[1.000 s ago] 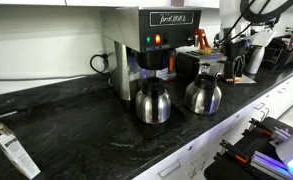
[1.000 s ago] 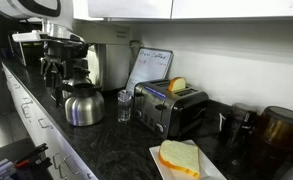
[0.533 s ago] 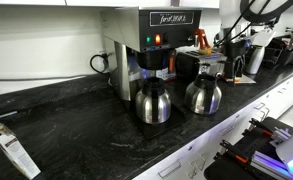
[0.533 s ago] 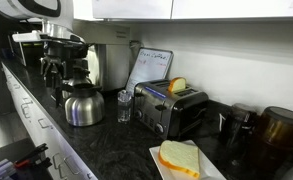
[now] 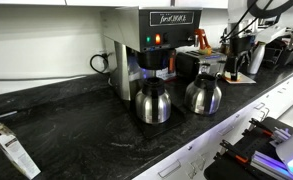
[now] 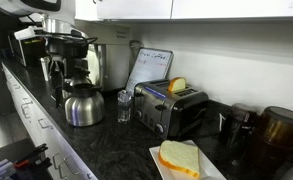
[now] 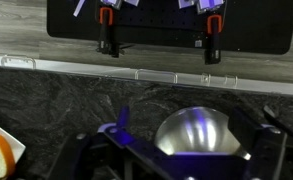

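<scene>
On the black stone counter (image 5: 76, 125), back edge, against the wall: 1 drip coffee maker (image 5: 166, 30), lamps lit on its front.

Item 1: steel carafe (image 5: 153, 102), seated under the coffee maker.

Item 2: second steel carafe (image 5: 203, 95), just beside the first, nearer the counter's front edge.

Item 3: claw (image 7: 196, 122), wrist view. Dark fingers (image 7: 121, 122) stand wide apart and hold nothing. A rounded carafe top (image 7: 193, 140) shows between them. Which of the 2 carafes this is cannot be told, nor whether the fingers touch it.

Item 4: chrome toaster (image 6: 171, 108), along the back edge, 1 slice (image 6: 177, 85) standing up out of a slot.

Item 5: clear glass (image 6: 124, 104), just beside the toaster.

Item 6: white plate (image 6: 212, 172), in front of the toaster, carrying bread (image 6: 180, 157). The bread's corner also shows at the lower left of the wrist view.

Item 7: dark jar (image 6: 278, 130), beyond the toaster, near the wall.

Item 8: flat printed packet (image 5: 12, 148), toward the back wall, well apart from the carafes.

Item 9: white band of drawer fronts with wire handles, below the counter's front edge. Past it lies a black board (image 7: 166, 25) with 2 red-and-black clamps.
</scene>
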`<action>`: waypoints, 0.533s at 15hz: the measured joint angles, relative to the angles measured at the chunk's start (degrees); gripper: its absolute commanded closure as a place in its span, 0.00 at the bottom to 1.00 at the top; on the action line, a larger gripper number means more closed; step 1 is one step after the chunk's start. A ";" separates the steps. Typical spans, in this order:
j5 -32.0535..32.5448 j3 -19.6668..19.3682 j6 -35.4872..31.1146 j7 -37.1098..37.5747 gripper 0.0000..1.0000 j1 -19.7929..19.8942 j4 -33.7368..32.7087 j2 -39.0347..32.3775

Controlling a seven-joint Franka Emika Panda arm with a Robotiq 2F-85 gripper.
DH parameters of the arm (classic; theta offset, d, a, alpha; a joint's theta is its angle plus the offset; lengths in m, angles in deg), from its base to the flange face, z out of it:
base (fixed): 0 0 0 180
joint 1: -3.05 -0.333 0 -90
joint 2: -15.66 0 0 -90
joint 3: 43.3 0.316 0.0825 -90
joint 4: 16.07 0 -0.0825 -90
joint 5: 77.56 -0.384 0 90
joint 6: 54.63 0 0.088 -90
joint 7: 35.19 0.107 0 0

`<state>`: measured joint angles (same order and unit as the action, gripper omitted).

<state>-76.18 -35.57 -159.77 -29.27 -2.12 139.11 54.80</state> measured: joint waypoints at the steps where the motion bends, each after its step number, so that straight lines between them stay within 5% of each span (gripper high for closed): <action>1: 1.12 -0.18 0.08 1.42 0.00 1.00 0.78 1.42; 8: 6.05 -0.21 2.05 6.63 0.00 4.92 4.26 8.60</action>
<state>-70.13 -35.77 -157.73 -22.64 2.79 143.37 63.40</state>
